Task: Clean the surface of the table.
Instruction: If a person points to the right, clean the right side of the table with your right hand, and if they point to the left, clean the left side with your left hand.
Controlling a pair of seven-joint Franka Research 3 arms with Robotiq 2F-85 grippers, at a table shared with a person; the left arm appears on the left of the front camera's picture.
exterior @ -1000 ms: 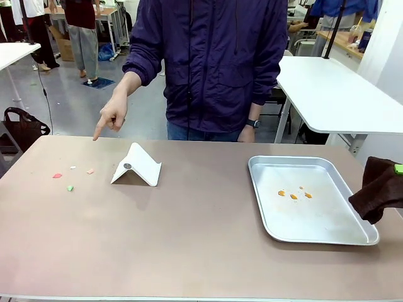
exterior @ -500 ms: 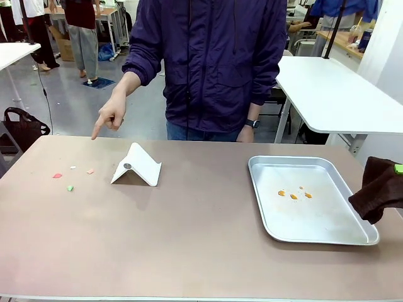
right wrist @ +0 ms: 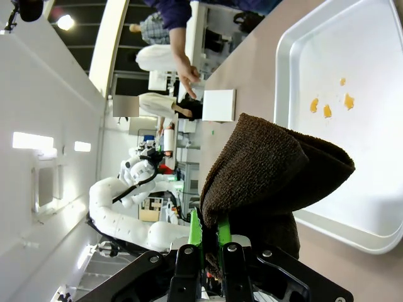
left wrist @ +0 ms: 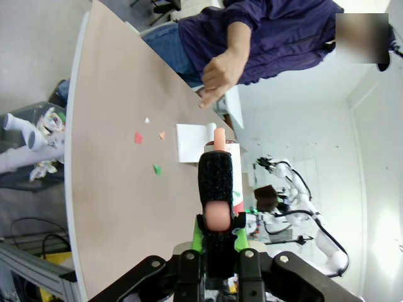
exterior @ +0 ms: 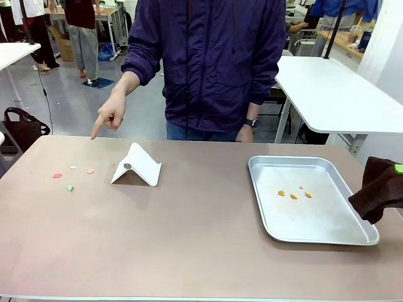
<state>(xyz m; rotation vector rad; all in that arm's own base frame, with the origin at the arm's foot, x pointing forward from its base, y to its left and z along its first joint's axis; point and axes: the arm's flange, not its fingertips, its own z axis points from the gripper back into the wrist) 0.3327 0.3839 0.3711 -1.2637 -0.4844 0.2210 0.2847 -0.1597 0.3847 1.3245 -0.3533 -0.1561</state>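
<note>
Currently right gripper [right wrist: 210,236] clamps brown cloth [right wrist: 271,170] at the table's [exterior: 189,239] right edge. Left gripper [left wrist: 217,236] pinches a black tool [left wrist: 216,179].

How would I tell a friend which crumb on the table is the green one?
Start at the brown table and find the white folded stand on its left half. Left of it lie a few scraps: the green scrap is nearest the robot's side, the red scrap and pink scrap farther back.
</note>
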